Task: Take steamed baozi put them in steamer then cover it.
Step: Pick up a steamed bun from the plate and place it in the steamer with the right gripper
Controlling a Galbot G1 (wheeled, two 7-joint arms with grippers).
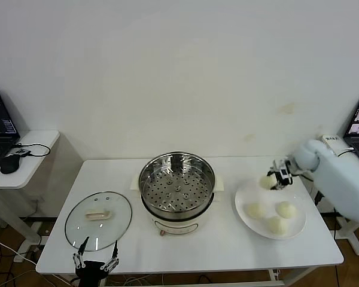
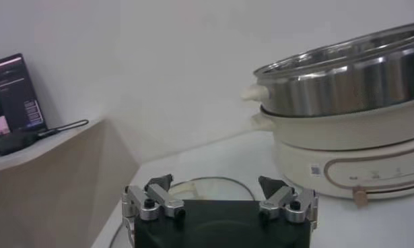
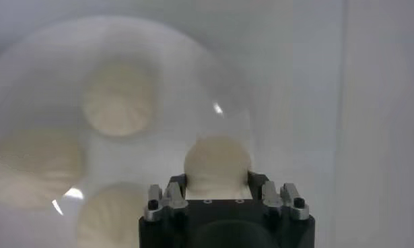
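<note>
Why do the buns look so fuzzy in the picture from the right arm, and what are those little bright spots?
In the right wrist view the plate and its buns are out of focus, even the bun in the right gripper; the bright spots are light glinting off the plate. The head view shows the buns sharper. The left wrist view shows the steamer fairly clearly, with shiny reflections.

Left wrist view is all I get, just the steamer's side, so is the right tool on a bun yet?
Observer: Yes, the right tool is shut on a bun at the plate's far edge.
Operator: How many buns are left?
Observer: Three others lie on the plate.
Operator: Is the steamer loaded?
Observer: No, the steamer's perforated tray is bare.
Operator: And the lid?
Observer: The lid lies flat left of the steamer, by the open left tool.
</note>
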